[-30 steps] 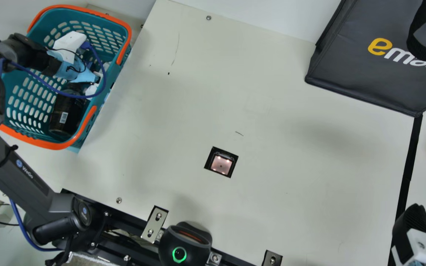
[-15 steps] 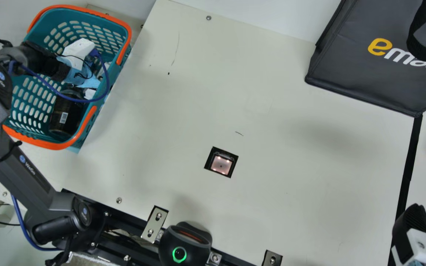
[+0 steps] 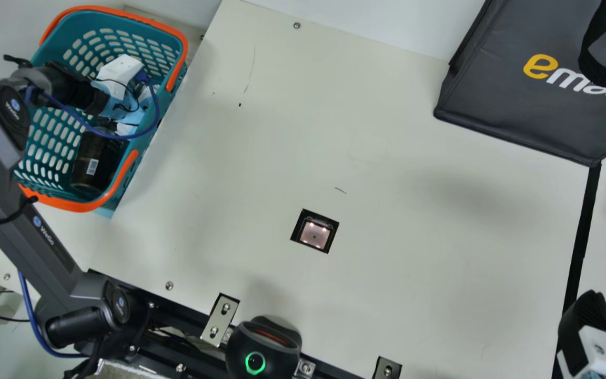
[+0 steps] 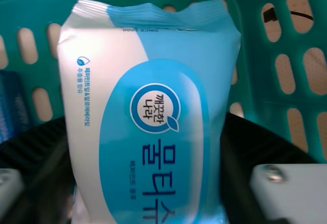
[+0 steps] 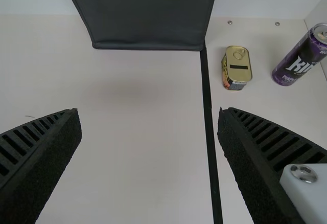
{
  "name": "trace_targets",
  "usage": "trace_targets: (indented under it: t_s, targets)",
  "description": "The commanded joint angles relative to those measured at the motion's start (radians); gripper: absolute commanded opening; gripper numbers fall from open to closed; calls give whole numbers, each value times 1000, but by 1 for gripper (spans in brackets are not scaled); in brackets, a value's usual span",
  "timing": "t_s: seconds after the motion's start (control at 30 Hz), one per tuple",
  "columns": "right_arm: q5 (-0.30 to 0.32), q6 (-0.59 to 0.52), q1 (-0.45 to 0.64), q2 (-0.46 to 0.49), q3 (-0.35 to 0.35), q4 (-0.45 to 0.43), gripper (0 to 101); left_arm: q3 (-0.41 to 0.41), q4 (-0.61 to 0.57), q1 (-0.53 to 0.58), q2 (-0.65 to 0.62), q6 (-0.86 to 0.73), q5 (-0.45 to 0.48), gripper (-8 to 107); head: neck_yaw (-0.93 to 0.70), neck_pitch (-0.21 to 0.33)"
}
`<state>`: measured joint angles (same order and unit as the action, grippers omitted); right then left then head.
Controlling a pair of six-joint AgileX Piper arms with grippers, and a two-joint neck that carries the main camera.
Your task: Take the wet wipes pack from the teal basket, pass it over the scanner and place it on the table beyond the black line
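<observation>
My left gripper (image 3: pixel 121 71) reaches down inside the teal basket (image 3: pixel 53 126), fingertips hidden there. In the left wrist view, the white and blue wet wipes pack (image 4: pixel 153 106) lies between the spread fingers of my left gripper (image 4: pixel 144 116); its sides come close to both fingers, and contact is unclear. The scanner (image 3: pixel 314 235) is a lit square window in the table. My right gripper (image 3: pixel 589 316) stays near the black line (image 3: pixel 582 231) at the lower right. In the right wrist view, my right gripper (image 5: pixel 148 111) is open above bare table.
A dark container (image 3: pixel 95 160) is in the basket, along with a blue packet (image 4: pixel 13 106). A black bag (image 3: pixel 534 95) stands at the back right. Beyond the line are a SPAM can (image 5: pixel 236 65) and a purple can (image 5: pixel 301 58). A black device with a green ring (image 3: pixel 255 363) sits at the near edge.
My left arm has shifted toward the right over the basket, its gripper now nearer the basket's right side. My right arm has kept still.
</observation>
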<state>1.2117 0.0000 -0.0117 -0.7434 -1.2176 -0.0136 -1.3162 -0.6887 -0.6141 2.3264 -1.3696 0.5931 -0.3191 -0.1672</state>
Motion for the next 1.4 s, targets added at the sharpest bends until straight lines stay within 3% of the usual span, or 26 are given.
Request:
trace_targets:
  t_s: [0.0,0.23,0.97,1.37]
  targets:
    - [0,0,0,0,0,0,95,2,-7,-2,-6,1,9,37,-2,29]
    - [0,0,0,0,0,0,95,19,-31,-20,-50,9,20,-8,-2,29]
    - [0,0,0,0,0,0,95,148,-27,-98,-326,56,63,-8,-2,29]
    - [0,0,0,0,0,0,95,213,102,-116,-500,159,75,-8,-2,29]
